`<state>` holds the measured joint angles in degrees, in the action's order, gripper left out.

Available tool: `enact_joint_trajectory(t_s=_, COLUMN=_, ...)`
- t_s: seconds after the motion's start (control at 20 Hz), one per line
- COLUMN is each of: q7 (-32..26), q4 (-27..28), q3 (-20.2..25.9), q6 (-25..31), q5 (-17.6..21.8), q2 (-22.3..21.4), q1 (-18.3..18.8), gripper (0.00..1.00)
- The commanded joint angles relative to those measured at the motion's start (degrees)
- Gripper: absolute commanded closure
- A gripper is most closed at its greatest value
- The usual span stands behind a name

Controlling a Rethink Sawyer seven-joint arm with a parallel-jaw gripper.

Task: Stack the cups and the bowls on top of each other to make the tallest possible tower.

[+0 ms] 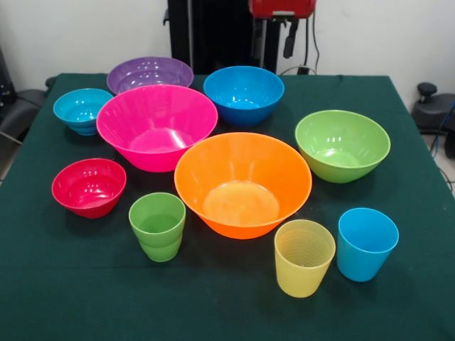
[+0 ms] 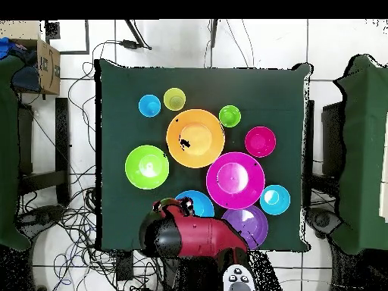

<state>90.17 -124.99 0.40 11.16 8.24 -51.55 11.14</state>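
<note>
All cups and bowls stand apart and upright on the green cloth; no tower shows. The green cup [image 1: 158, 226] [image 2: 229, 116], yellow cup [image 1: 303, 256] [image 2: 174, 98] and sky-blue cup [image 1: 366, 243] [image 2: 149, 105] are along the front. The orange bowl [image 1: 242, 184] [image 2: 195, 138] and pink bowl [image 1: 156, 126] [image 2: 236, 179] sit mid-table. The green bowl [image 1: 343, 145], blue bowl [image 1: 244, 94], purple bowl [image 1: 149, 74], teal bowl [image 1: 82, 109] and red bowl [image 1: 89, 187] ring them. My gripper [image 1: 281, 32] [image 2: 163, 208] is drawn back at the table's robot side, above the blue bowl's edge.
The red arm [image 2: 201, 236] covers part of the blue bowl [image 2: 198, 203] and purple bowl [image 2: 248, 223] in the overhead view. Green-draped furniture [image 2: 364, 151] flanks the table. Cables [image 2: 79, 220] lie on the floor.
</note>
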Motion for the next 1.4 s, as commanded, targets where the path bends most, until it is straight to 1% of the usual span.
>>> enact_joint_trajectory(t_s=0.05, q7=12.98, q4=-1.33, q3=-0.21, q6=7.19, q5=-5.52, q2=-0.24, q1=0.26, gripper=0.00)
enact_joint_trajectory(t_s=0.4, q7=12.53, q4=-1.47, q3=-0.37, q6=5.96, q5=-5.69, q2=0.63, q1=-0.09, gripper=0.00)
enact_joint_trajectory(t_s=0.7, q7=12.98, q4=-1.37, q3=-0.20, q6=5.61, q5=-4.92, q2=0.98, q1=0.23, gripper=0.00)
enact_joint_trajectory(t_s=0.9, q7=13.93, q4=0.06, q3=-0.15, q6=2.90, q5=-4.35, q2=4.34, q1=0.02, gripper=0.00)
enact_joint_trajectory(t_s=1.15, q7=15.02, q4=3.90, q3=0.60, q6=0.87, q5=-5.42, q2=9.78, q1=-0.57, gripper=0.00)
enact_joint_trajectory(t_s=1.4, q7=16.04, q4=6.67, q3=0.98, q6=-1.51, q5=-6.46, q2=14.01, q1=-1.43, gripper=0.00)
